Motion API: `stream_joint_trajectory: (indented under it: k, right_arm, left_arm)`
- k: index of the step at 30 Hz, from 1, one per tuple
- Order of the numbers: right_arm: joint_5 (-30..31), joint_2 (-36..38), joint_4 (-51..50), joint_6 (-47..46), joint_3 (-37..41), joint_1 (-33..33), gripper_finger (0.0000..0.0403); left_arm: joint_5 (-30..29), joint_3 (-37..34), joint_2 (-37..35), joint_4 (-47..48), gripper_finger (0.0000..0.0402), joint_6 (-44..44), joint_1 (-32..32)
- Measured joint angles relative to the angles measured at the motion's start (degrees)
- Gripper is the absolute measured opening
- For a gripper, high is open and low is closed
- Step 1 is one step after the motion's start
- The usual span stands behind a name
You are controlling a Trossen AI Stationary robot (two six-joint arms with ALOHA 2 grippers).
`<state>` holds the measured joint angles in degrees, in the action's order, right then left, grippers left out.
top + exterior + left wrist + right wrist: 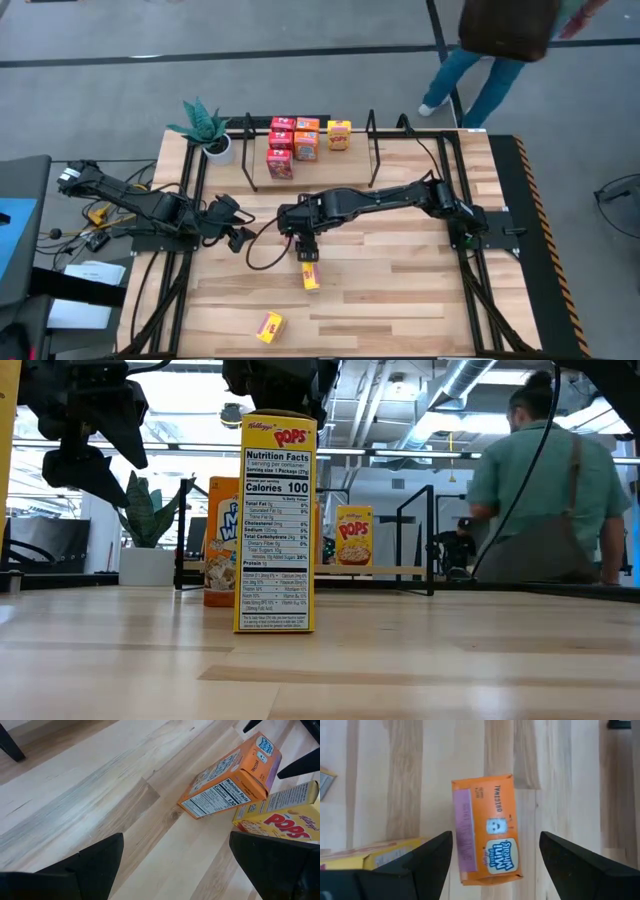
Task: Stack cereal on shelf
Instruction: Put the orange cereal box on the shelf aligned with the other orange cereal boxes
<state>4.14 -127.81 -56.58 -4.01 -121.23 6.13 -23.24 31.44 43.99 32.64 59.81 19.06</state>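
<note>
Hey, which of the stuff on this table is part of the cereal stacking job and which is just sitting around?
Part of the job: shelf; six boxes on it; orange box under the right end effector; two loose yellow boxes.
Just around: potted plant; person.

Both arms are showing as dark, jointed segments, matte black throughout. Black cables are trailing from the left arm (pixel 130 200) and looping beside the right arm (pixel 390 197). Each tool is ending in two broad, wedge-shaped black fingers (pixel 420 865).
</note>
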Motion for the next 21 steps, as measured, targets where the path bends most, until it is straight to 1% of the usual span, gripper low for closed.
stream_joint_trajectory:
  k: [5,10,15,18,21]
  right_arm:
    - [-1.5,0.0,0.0,1.4,0.0,-0.3,0.0322]
    - [-1.6,0.0,0.0,2.6,0.0,-0.3,0.0321]
    - [-2.6,-0.1,0.0,3.0,0.0,-0.3,0.0300]
    - [-2.7,-1.3,-0.4,3.0,0.0,-0.3,0.0288]
    - [-2.7,-3.0,-0.6,3.2,0.0,-0.2,0.0284]
  left_arm:
    - [0.0,0.0,0.0,0.0,0.0355,0.0,0.0]
    - [-0.7,0.0,0.0,0.0,0.0355,-0.2,0.0]
    - [-1.4,0.0,0.0,0.0,0.0355,-0.2,0.0]
    - [-1.4,0.0,0.0,0.0,0.0355,-0.1,0.0]
    - [-1.4,0.0,0.0,0.0,0.0355,-0.1,0.0]
